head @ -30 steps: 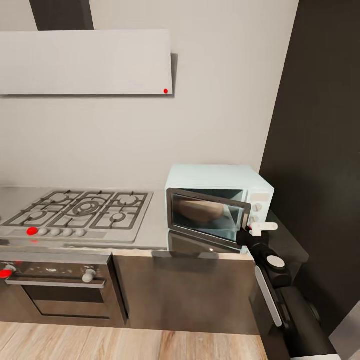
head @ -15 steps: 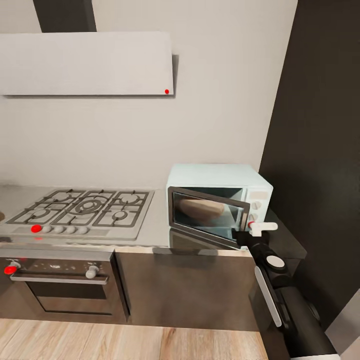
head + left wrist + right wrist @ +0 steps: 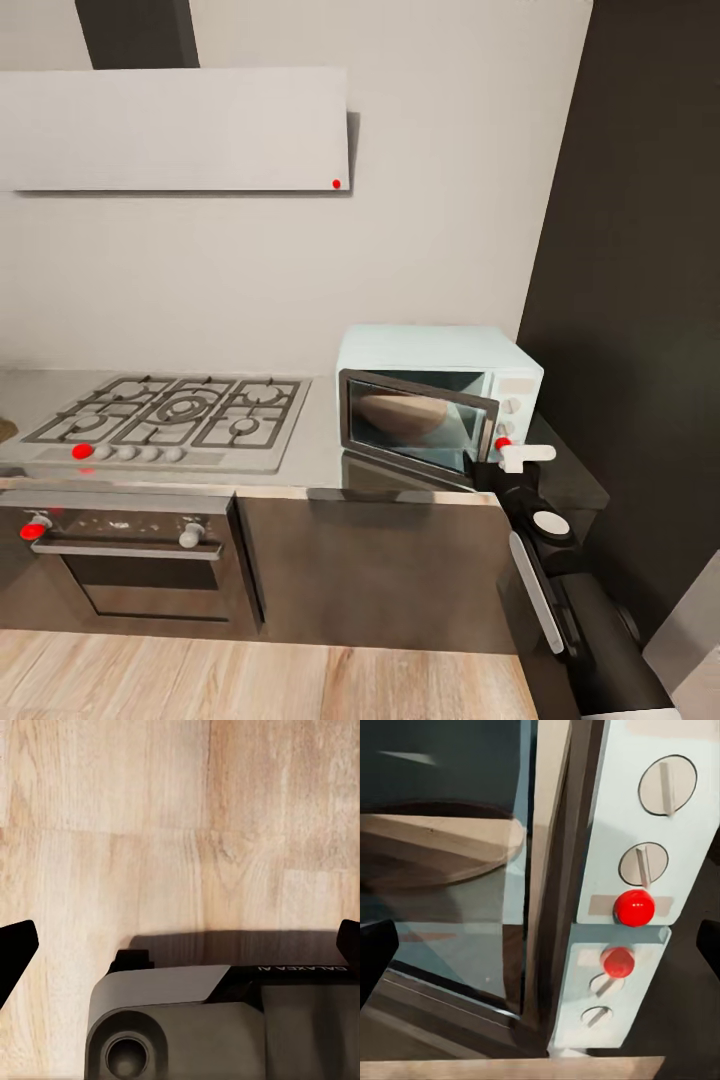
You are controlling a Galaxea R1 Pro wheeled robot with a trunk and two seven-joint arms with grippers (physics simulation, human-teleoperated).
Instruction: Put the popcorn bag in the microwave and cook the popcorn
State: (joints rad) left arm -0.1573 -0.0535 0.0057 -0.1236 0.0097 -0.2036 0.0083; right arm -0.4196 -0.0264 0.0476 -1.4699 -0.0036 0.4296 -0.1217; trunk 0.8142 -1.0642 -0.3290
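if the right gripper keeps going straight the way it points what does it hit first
Most likely the pale mint-blue microwave, at its control panel near the red button beside the grey-framed door edge. The right gripper looks close, though depth is unclear.

Even, diffuse light, no visible source — renders soft, slightly blurred throughout. Pale rectangular range hood (image 3: 175,128) casts a thin shadow on the wall. Smooth grey countertop (image 3: 320,450) and dark glass microwave door (image 3: 415,430) carry mirror-like reflections. No edge distortion.

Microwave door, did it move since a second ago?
Yes. The door swung a little closer to the front of the microwave, but it is not shut yet.
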